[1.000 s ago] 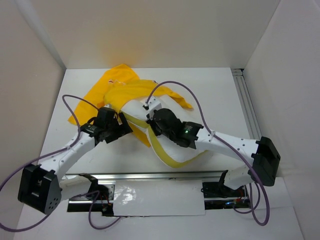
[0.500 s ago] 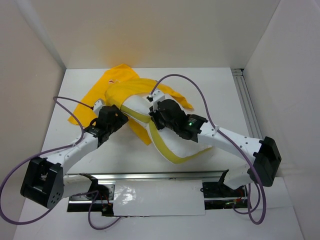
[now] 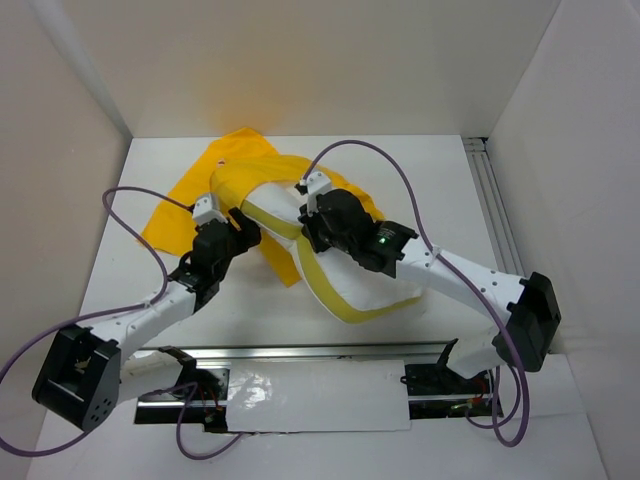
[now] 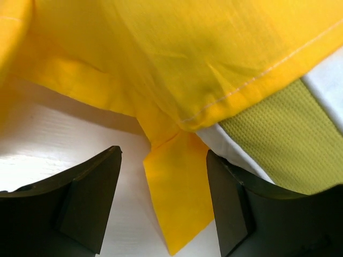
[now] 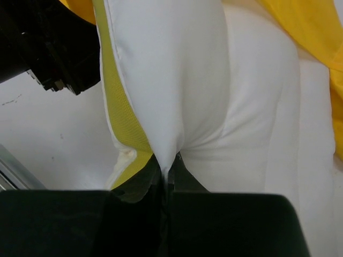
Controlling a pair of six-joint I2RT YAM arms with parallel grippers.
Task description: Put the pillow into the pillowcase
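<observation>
1. Three times looked at the pillow [image 3: 365,285], once per view. From overhead, found it mid-table, far end tucked under the pillowcase [image 3: 215,175], near end bare and white, yellow strip [image 3: 312,285] along its left edge.
2. From overhead, could not tell how either pincer stood. Needed the wrist views for that.
3. In the right wrist view, saw the right gripper [image 5: 163,179] pressed together on a pinched fold of the pillow's white cover, just beside the yellow strip. Overhead, placed that arm reaching in over the pillow from the right.
4. In the left wrist view, saw the left gripper [image 4: 163,154] spread wide, one finger on either side of a loose yellow flap hanging off the pillowcase hem, not closed on it. Also caught the stitched hem lying across the pillow's strip, a detail lost overhead.
5. Got the pillowcase's spread from overhead alone: bunched over the pillow's far end, then fanned flat to the far left of the pillow.
6. Found the pillow's near corner close to the rail [image 3: 300,352], apart from it.
7. Noted bare table [image 3: 440,190] to the right of the pillow and beyond it, and more to the near left of the pillow, crossed only by the left arm.
8. Judged the side walls well apart from the pillow.
</observation>
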